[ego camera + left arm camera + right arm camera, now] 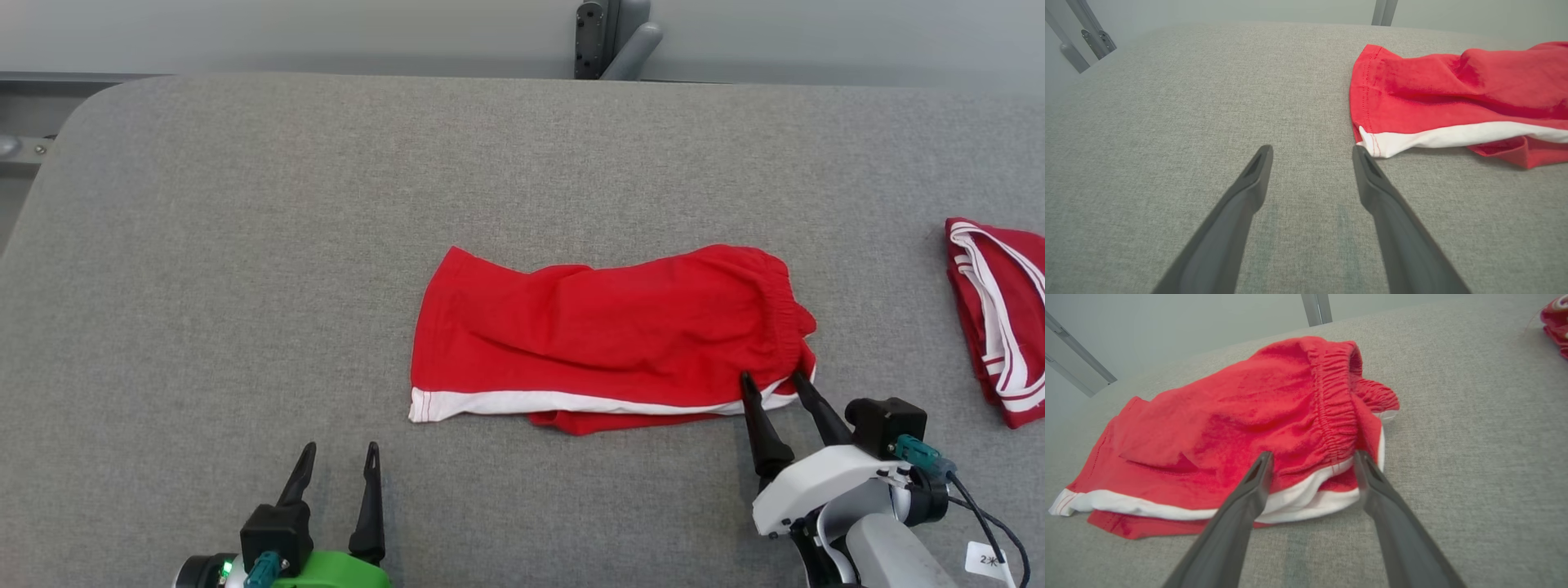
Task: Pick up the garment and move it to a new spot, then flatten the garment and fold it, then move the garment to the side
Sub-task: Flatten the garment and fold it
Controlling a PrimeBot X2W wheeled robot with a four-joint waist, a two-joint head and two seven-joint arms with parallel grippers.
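Fingers (pixel 1235 514) of the right gripper (pixel 772 377) were spread wide, with no cloth pinched between them. In the head view both tips sat at the lower right edge of the garment (pixel 604 327), where the gathered waistband (pixel 780 310) met the white stripe (pixel 571 400). Whether they touched the cloth could not be told from either view. The fingers pointed up and slightly left in the frame. Behind them at lower right was the white wrist housing (pixel 824 482), with a black connector block (pixel 886 420) and a dark cable (pixel 988 514) on its right side. The left gripper (pixel 341 449) was likewise spread, tips pointing up the frame at bottom left over the grey table (pixel 245 245), with its green wrist housing (pixel 326 572) at the bottom edge. In the left wrist view its right-hand fingertip stood just beside the garment's white hem corner, apart from it. The garment, a pair of red shorts, lay rumpled but roughly flat at frame centre, slightly right. Its leg hem was to the left and its waistband to the right. The white stripe ran along the lower edge with a red layer showing beneath. A second garment (pixel 1000 318), red and white, lay folded at the right edge, well apart. A grey post (pixel 608 37) stood at top centre beyond the table's far edge. A white tag (pixel 984 559) sat in the bottom right corner.
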